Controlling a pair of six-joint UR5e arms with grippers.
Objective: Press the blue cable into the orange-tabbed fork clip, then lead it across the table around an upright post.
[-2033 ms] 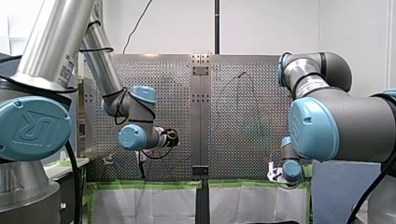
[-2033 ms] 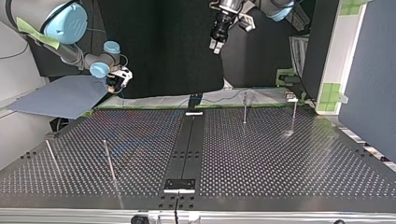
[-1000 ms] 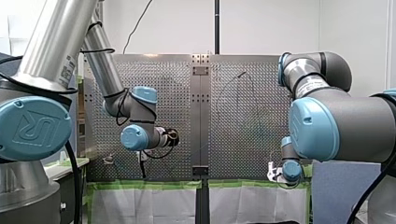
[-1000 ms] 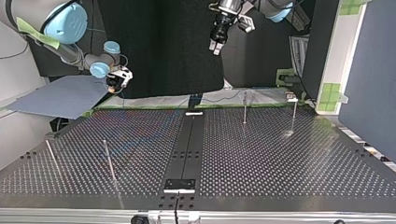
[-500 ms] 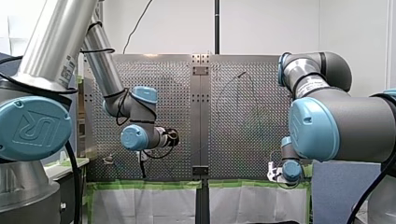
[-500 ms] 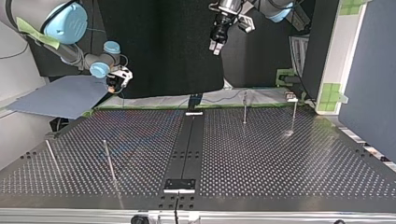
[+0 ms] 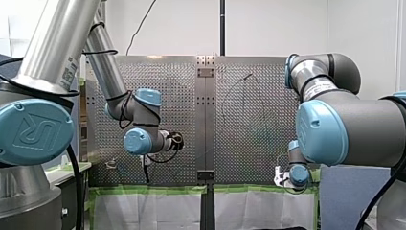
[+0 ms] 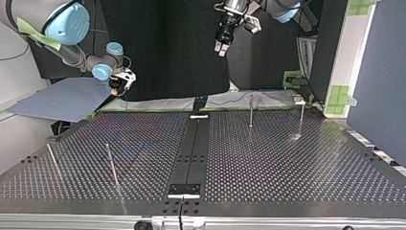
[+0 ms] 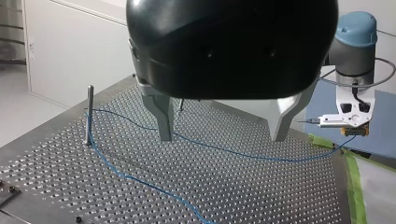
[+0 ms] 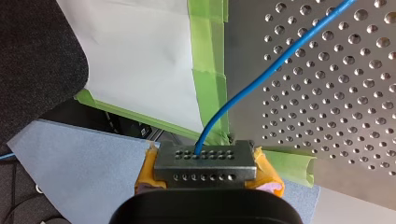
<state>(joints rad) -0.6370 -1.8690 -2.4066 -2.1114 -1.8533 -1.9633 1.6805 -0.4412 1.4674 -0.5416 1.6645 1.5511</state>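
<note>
My left gripper (image 9: 223, 138) hovers over the table (image 9: 261, 196), jaws spread wide, nothing held. The cable (image 10: 261, 74) lies slack on the table, bends at a post (image 9: 89, 114) and runs to the taped edge. There my right gripper (image 10: 204, 163) pinches it between yellow pads.

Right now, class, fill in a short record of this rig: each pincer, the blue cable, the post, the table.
left pincer: open, empty, hanging above the table
right pincer: shut on the blue cable, off the table's edge by the green tape
blue cable: lies slack on the table, passes under the left pincer, bends around the upright post
upright post: stands straight, cable at its foot
table: perforated metal
</note>
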